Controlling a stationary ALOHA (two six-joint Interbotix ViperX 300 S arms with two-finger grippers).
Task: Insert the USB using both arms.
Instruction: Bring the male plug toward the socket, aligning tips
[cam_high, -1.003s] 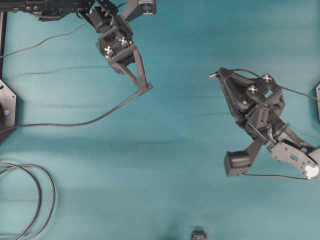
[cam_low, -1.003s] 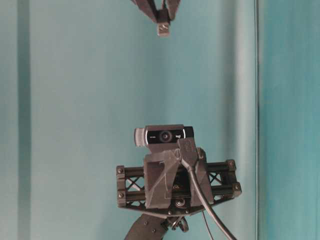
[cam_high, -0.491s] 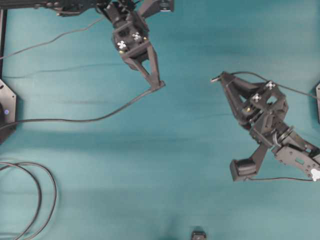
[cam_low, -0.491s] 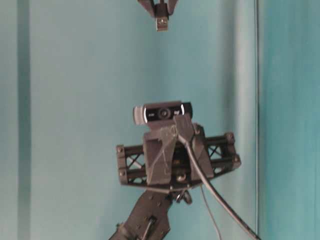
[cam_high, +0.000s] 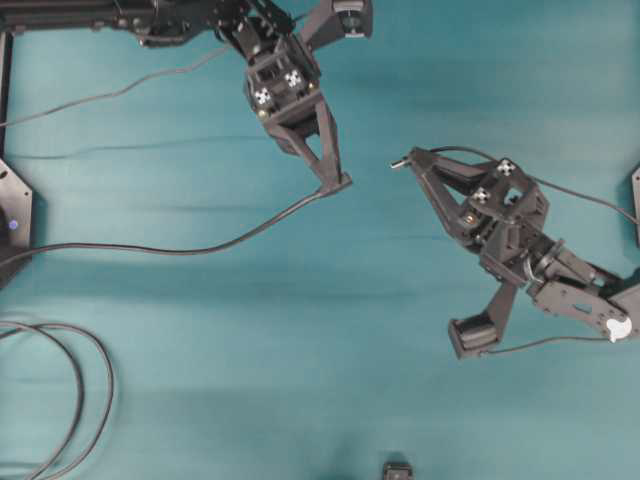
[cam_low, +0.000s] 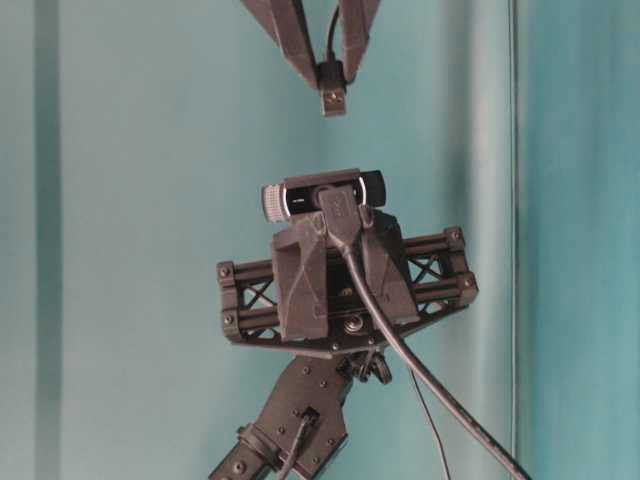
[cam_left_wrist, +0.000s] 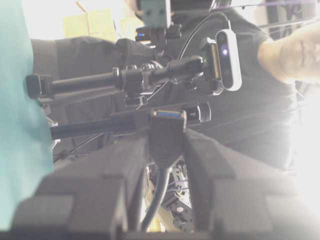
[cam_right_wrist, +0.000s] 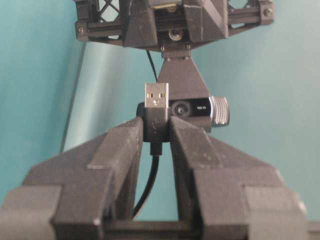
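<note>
The left gripper (cam_high: 343, 182) pinches the dark socket end (cam_left_wrist: 166, 131) of its cable, mouth facing right. A clear gap of cloth follows. The right gripper (cam_high: 402, 160) pinches the USB (cam_right_wrist: 156, 107), metal tip pointing left. The two axes look roughly opposed, the USB lying slightly higher in the overhead view.

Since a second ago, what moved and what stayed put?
In the overhead view, the left arm's fingers swung right toward the middle, carrying the socket end of the long cable. The right arm's fingers slid left toward them with the USB plug, so the gap between the two ends shrank. Both grips stayed shut; the looped cable never moved.
</note>
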